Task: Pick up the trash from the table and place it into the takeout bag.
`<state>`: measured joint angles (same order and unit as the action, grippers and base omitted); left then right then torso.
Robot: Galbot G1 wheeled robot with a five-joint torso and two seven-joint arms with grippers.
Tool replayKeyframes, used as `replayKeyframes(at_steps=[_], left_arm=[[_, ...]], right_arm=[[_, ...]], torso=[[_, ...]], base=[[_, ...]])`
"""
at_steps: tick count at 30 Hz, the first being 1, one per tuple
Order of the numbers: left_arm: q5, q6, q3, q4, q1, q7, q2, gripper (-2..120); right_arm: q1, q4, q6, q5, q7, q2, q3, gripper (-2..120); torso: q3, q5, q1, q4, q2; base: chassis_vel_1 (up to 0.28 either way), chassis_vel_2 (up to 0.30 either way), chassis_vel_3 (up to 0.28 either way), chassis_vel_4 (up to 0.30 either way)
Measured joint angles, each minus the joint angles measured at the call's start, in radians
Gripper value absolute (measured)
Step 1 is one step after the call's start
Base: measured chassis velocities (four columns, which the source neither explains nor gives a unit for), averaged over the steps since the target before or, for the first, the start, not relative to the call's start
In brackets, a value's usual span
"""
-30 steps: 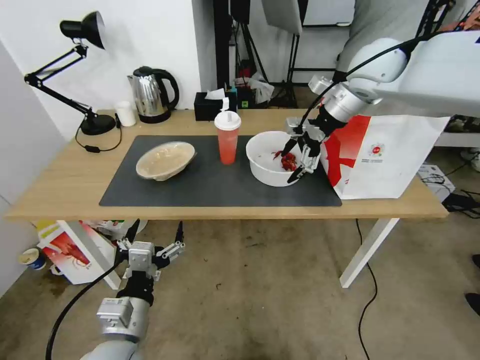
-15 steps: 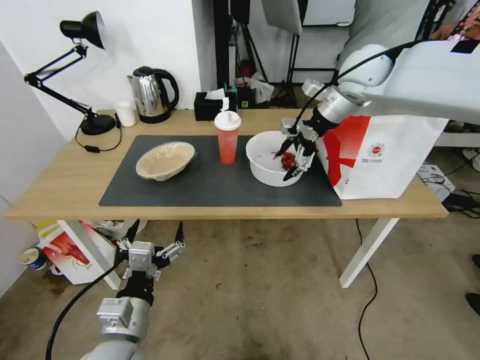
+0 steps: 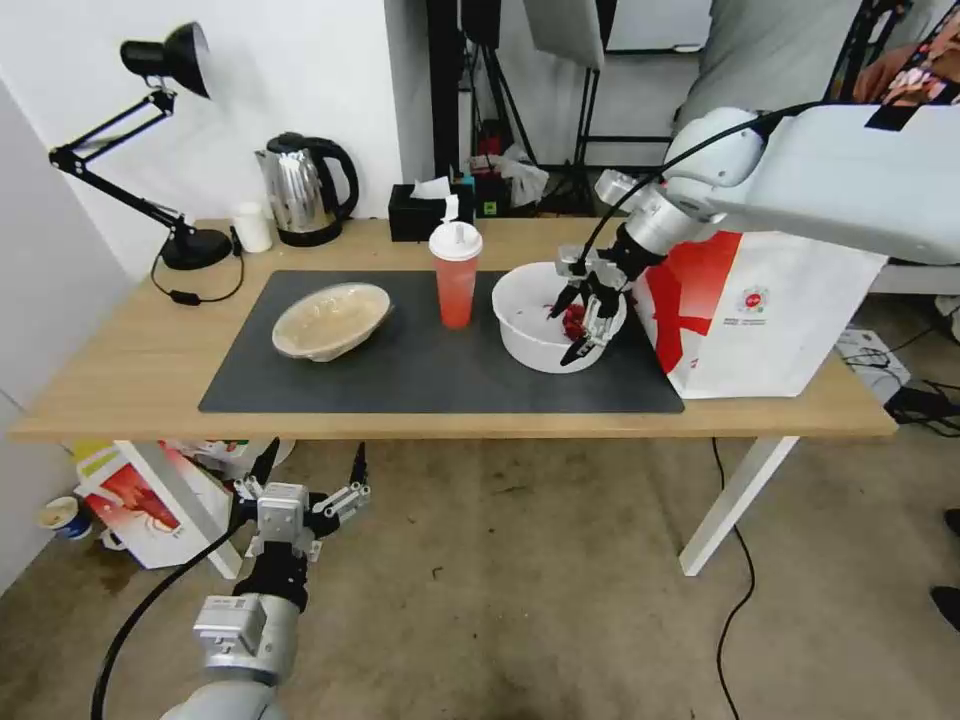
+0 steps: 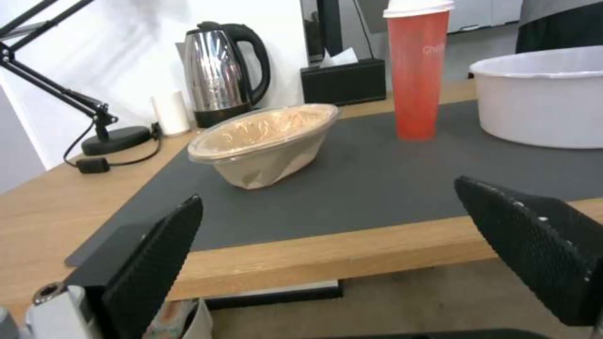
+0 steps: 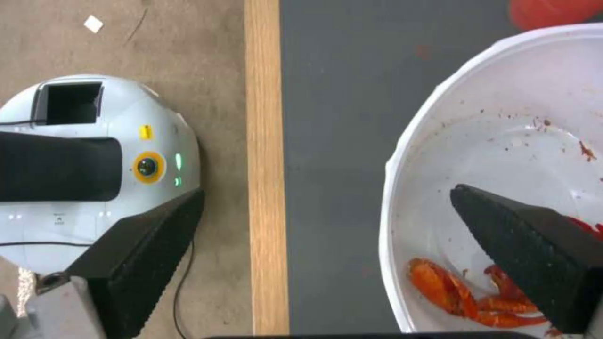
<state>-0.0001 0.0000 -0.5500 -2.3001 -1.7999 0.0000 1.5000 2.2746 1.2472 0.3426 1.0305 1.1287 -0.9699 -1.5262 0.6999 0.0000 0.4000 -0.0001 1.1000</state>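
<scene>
Crayfish scraps (image 3: 574,322) lie red inside the round white bowl (image 3: 530,335), which sits right of centre in the head view on the dark grey mat (image 3: 420,370) covering the middle of the light-wood counter (image 3: 130,370). The right pincer (image 3: 585,315) hangs over the bowl's right-hand rim with its black fingers spread apart, one fingertip inside the bowl above the scraps and the other toward the near rim; whether either touches the bowl cannot be told. In the right wrist view the same open pincer (image 5: 327,249) straddles the white bowl (image 5: 502,141) wall: one finger stands over the counter's wood edge and the floor, the other over the bowl's inside, close to the orange-red shells (image 5: 465,294).

Just left of the bowl stands the red cup (image 3: 455,275) with its white lid, upright on the mat. Farther left, well apart from the cup, rests the shallow beige oval bowl (image 3: 330,320). The takeout bag (image 3: 790,320), white with red panels and a small round red logo, stands upright at the right end of the counter, just beside the white bowl.

Low in the left of the head view, the left pincer (image 3: 305,480) is parked below the counter's front edge, fingers wide apart and holding nothing. Its wrist view looks between those fingers (image 4: 150,263) across the mat at the beige bowl (image 4: 264,141), the red cup (image 4: 418,70) and the white bowl (image 4: 540,103).
</scene>
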Motion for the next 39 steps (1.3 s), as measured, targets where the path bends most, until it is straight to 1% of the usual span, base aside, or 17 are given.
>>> replayKeyframes(at_steps=[17, 30, 39], left_arm=[[0.0, 0.0, 0.0, 0.0, 0.0, 0.0, 0.0, 100], [0.0, 0.0, 0.0, 0.0, 0.0, 0.0, 0.0, 100], [0.0, 0.0, 0.0, 0.0, 0.0, 0.0, 0.0, 100]], right_arm=[[0.055, -0.018, -0.001, -0.02, 0.0, -0.005, -0.022, 100], [0.111, -0.075, -0.001, -0.03, 0.0, -0.05, -0.04, 100], [0.116, -0.095, -0.001, -0.034, 0.01, -0.054, -0.048, 100]], torso=[[0.0, 0.0001, 0.0, 0.0, 0.0], [0.0, -0.0001, 0.0, 0.0001, 0.0], [0.0, 0.0, 0.0, 0.0, 0.0]], base=[[0.0, 0.0, 0.0, 0.0], [0.0, 0.0, 0.0, 0.0], [0.0, 0.0, 0.0, 0.0]])
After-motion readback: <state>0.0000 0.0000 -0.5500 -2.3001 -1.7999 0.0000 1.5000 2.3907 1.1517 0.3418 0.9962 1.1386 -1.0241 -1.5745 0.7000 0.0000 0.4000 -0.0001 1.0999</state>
